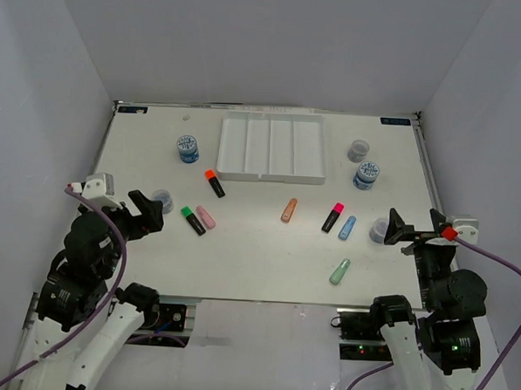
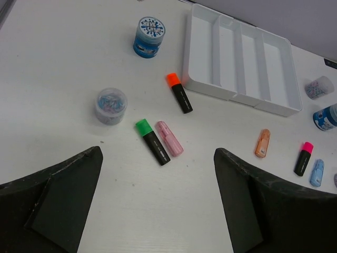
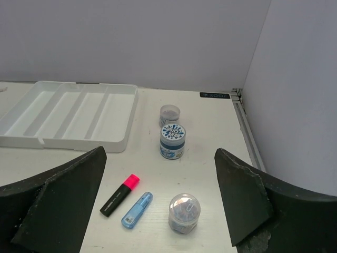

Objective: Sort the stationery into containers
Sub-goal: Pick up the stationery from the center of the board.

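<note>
The white four-compartment tray (image 1: pixel 285 148) stands at the back middle, with nothing in it. Highlighters lie loose on the table: orange-capped (image 1: pixel 215 183), green-capped (image 1: pixel 192 219), pastel pink (image 1: pixel 206 217), pastel orange (image 1: pixel 288 210), pink-capped (image 1: pixel 333 216), pastel blue (image 1: pixel 347 227) and mint (image 1: pixel 339 271). Blue-labelled jars stand at left (image 1: pixel 187 148) and right (image 1: pixel 366 175). A grey jar (image 1: pixel 358 150) is behind the right one. My left gripper (image 1: pixel 146 211) is open and empty by a small clear jar (image 1: pixel 161 199). My right gripper (image 1: pixel 397 228) is open and empty by another clear jar (image 1: pixel 379 229).
White walls enclose the table on the left, back and right. A raised rail (image 3: pixel 245 126) runs along the right edge. In the left wrist view the green-capped highlighter (image 2: pixel 152 141) and pink one (image 2: pixel 169 137) lie just ahead of the fingers.
</note>
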You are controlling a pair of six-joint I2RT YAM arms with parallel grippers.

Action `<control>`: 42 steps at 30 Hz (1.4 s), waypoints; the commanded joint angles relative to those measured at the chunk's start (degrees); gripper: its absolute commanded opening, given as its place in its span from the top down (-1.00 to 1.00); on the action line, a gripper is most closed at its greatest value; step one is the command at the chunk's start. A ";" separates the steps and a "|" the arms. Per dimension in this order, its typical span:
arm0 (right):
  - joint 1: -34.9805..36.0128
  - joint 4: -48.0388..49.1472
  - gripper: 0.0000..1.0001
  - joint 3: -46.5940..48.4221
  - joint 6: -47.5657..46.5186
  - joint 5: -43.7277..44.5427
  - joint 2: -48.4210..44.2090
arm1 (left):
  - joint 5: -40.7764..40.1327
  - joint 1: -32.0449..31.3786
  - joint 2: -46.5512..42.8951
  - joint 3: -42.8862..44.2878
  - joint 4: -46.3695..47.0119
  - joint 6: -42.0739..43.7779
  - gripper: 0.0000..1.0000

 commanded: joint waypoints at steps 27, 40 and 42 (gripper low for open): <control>-0.08 10.92 -0.80 17.68 13.54 14.80 69.18 | 7.77 -0.07 37.34 -1.75 34.54 5.99 -0.96; -5.18 12.67 -0.80 31.76 9.93 7.52 93.72 | 5.65 3.44 45.26 -1.12 47.04 10.48 -0.96; -5.89 14.07 -0.82 31.58 9.93 5.50 94.52 | 6.09 3.71 45.18 -2.35 46.69 10.47 -0.96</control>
